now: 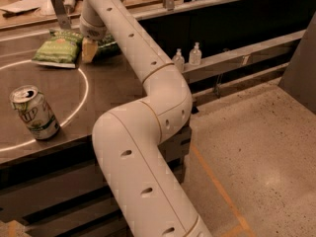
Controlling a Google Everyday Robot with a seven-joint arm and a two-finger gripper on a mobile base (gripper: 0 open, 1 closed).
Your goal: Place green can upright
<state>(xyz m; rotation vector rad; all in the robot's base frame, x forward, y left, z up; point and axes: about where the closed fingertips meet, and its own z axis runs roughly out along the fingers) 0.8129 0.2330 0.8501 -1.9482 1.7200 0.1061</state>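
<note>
Your hand (89,50) sits low over the desk (111,90) in the upper left of the frame, its tip at the right edge of the chip bag (56,51). You cannot tell whether it is apart or closed. Just right of it, the green can (108,42) shows only as a dark sliver behind the arm, so you cannot tell if it is upright or lying. The white soda can (33,113) stands well apart at the left edge.
</note>
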